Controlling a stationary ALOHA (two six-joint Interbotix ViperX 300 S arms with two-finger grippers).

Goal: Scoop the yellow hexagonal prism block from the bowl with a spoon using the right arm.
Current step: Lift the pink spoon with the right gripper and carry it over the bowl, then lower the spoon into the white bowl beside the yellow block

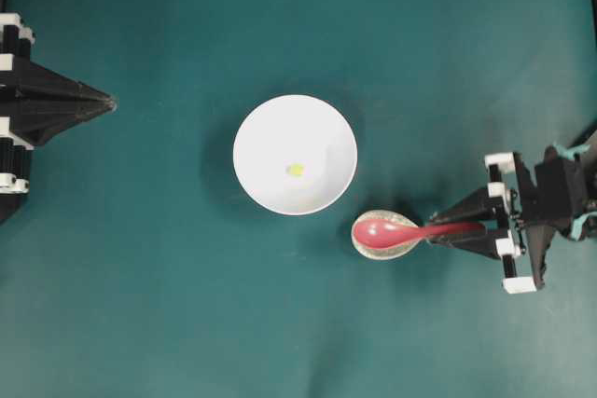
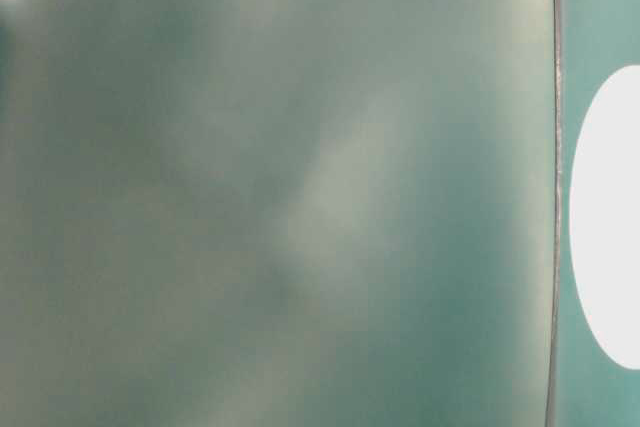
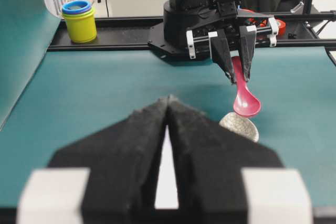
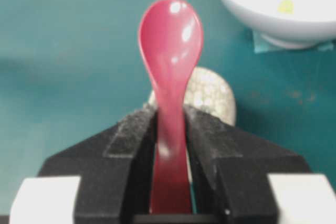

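The white bowl (image 1: 270, 118) sits mid-table with the tiny yellow hexagonal block (image 1: 295, 170) inside it. My right gripper (image 1: 437, 228) is shut on the handle of the pink-red spoon (image 1: 387, 230). The spoon's scoop points toward the bowl, over the speckled spoon rest (image 1: 366, 247). In the right wrist view the spoon (image 4: 170, 40) stands between the pads of the gripper (image 4: 170, 116). The bowl (image 4: 262, 19) and block (image 4: 285, 6) show at upper right. My left gripper (image 1: 110, 102) is shut and empty, left of the bowl and apart from it.
The spoon rest (image 3: 240, 125) lies just right of the bowl, under the spoon (image 3: 245, 100). Stacked yellow and blue cups (image 3: 79, 22) stand beyond the far table edge. A teal tape patch (image 4: 260, 43) lies by the bowl's foot. The table-level view is blurred.
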